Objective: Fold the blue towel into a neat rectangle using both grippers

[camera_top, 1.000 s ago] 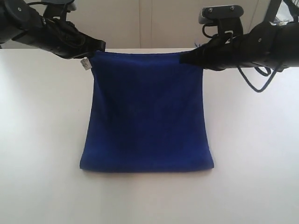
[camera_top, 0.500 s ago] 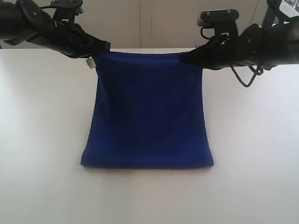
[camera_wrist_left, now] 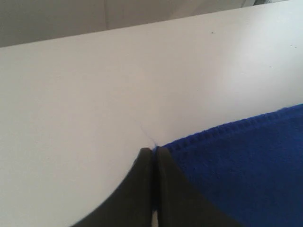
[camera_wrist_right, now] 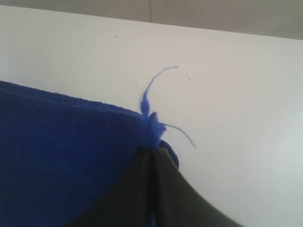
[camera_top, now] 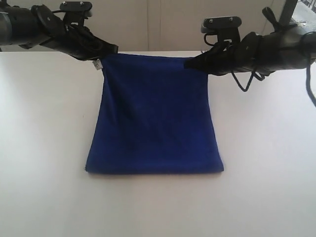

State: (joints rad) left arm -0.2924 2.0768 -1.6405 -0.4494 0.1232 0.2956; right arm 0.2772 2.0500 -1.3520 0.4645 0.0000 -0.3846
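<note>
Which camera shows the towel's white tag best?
The exterior view: the white tag hangs at the blue towel's corner by the left gripper. The left wrist view shows that pinched corner without the tag; the right wrist view, the opposite corner.

Both arms reach inward at the far side, left gripper (camera_top: 112, 51) and right gripper (camera_top: 190, 63) pinched shut on the blue towel (camera_top: 155, 113)

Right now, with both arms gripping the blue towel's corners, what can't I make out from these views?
Left wrist view: the left fingers cover the pinched corner of the blue towel; the frame edge cuts off the rest.
Right wrist view: the right fingers hide that corner likewise.
Exterior view: the white tag is too small to read; any layers underneath are hidden by the top layer.
</note>
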